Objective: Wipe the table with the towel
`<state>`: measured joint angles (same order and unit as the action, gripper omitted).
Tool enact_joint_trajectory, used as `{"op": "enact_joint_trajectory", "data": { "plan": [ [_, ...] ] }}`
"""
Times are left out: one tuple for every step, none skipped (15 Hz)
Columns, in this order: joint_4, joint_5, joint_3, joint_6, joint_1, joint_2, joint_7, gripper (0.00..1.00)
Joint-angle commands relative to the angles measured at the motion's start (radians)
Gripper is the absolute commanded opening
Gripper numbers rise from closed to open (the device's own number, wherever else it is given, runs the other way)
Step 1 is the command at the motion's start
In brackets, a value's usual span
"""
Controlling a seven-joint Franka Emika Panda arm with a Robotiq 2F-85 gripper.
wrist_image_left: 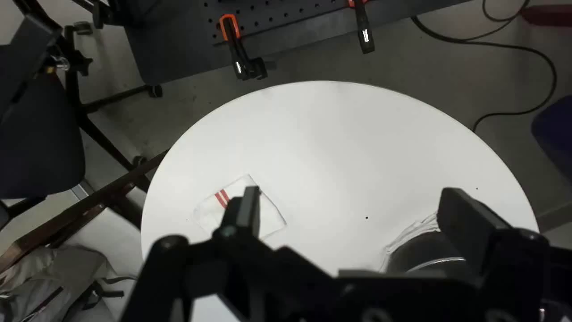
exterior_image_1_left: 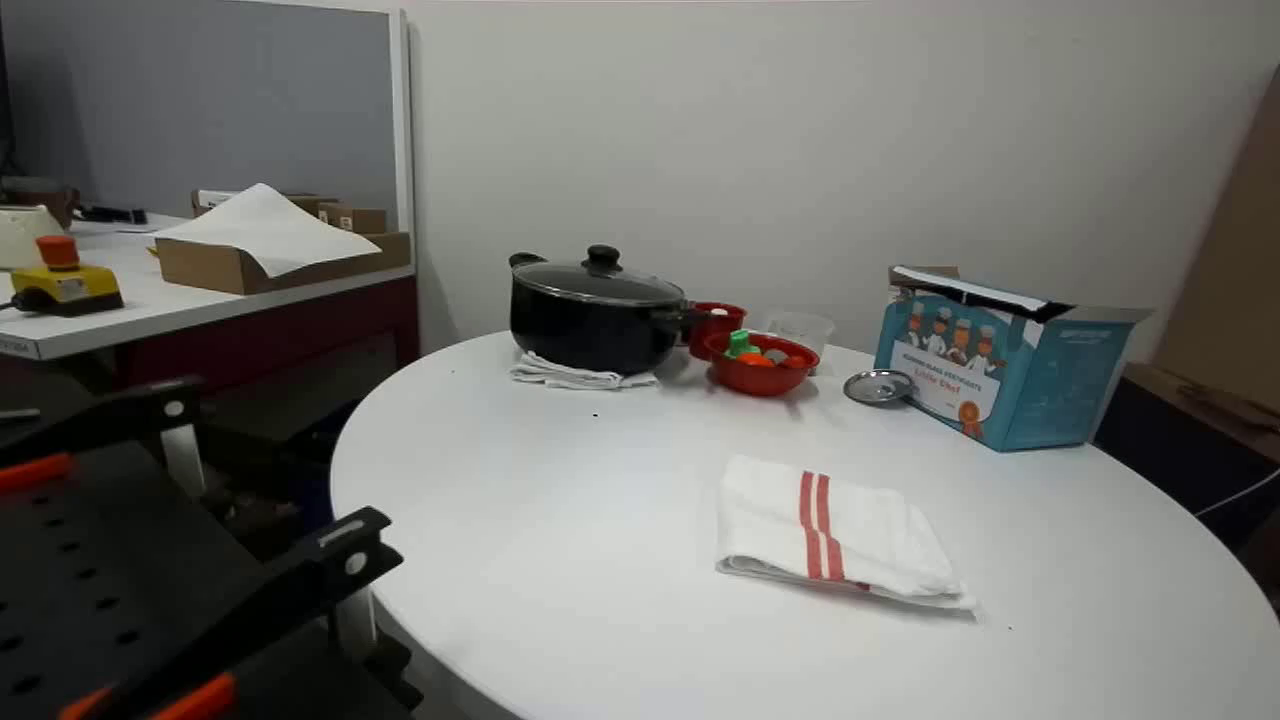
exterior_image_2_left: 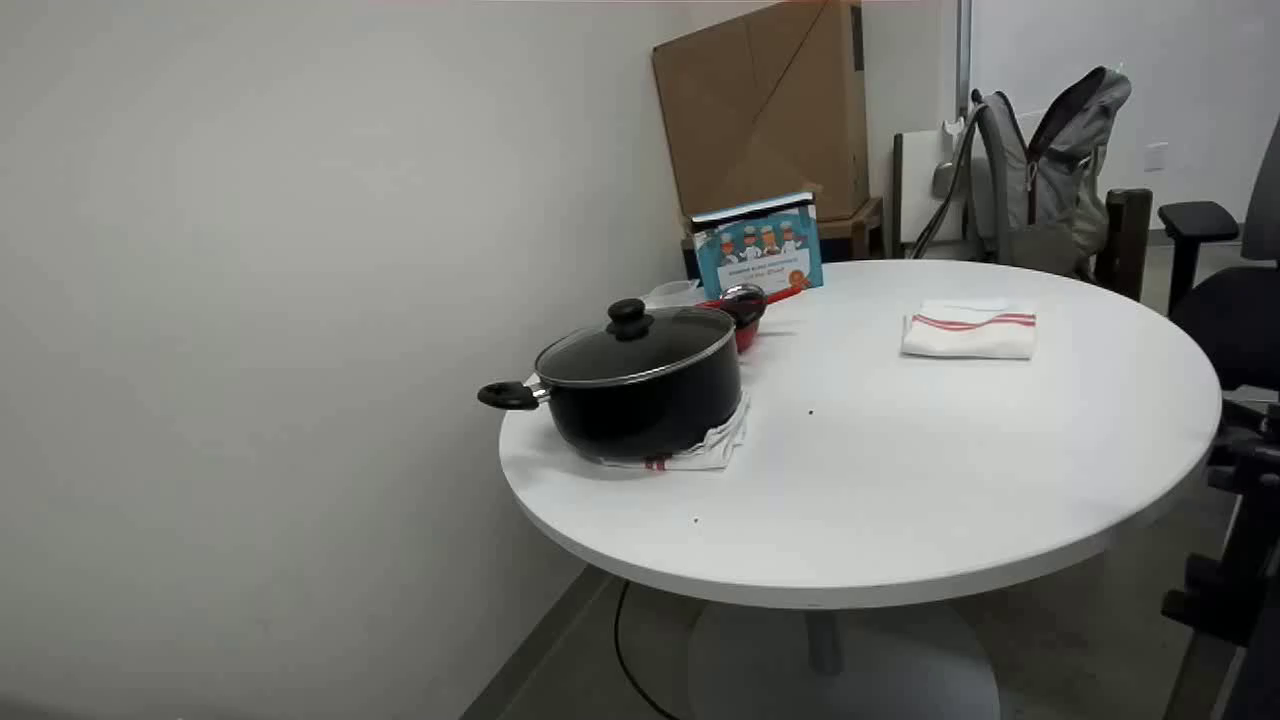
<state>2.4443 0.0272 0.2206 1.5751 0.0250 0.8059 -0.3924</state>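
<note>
The large round white table shows in both exterior views and in the wrist view. The towel, white with two red stripes, lies folded and flat on it in both exterior views. In the wrist view the towel is partly hidden behind the left-hand finger. My gripper shows only in the wrist view. Its fingers are wide apart with nothing between them, and it is high above the table, apart from the towel. A few small dark specks are on the tabletop.
A black lidded pot stands on another white cloth near the wall. Beside it are a red bowl of small items, a small metal lid and a blue box. A black clamp sits by the table's edge.
</note>
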Motion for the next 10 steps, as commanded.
{"op": "enact_joint_trajectory", "data": {
  "plan": [
    [-0.002,0.003,-0.005,-0.002,-0.006,-0.002,-0.003,1.00],
    [-0.002,0.003,-0.005,-0.001,-0.006,-0.002,-0.003,1.00],
    [0.001,0.002,-0.009,0.007,-0.003,-0.009,-0.004,1.00],
    [0.012,0.006,-0.014,0.029,0.007,-0.016,-0.012,1.00],
    [0.027,0.013,-0.018,0.057,0.020,-0.020,-0.026,1.00],
    [0.047,0.021,-0.025,0.092,0.035,-0.025,-0.039,1.00],
    [0.071,0.030,-0.035,0.137,0.052,-0.031,-0.053,1.00],
    [0.099,0.038,-0.051,0.191,0.072,-0.045,-0.061,1.00],
    [0.123,0.045,-0.063,0.239,0.093,-0.064,-0.070,1.00],
    [0.146,0.052,-0.083,0.289,0.109,-0.096,-0.059,1.00]
  ]
}}
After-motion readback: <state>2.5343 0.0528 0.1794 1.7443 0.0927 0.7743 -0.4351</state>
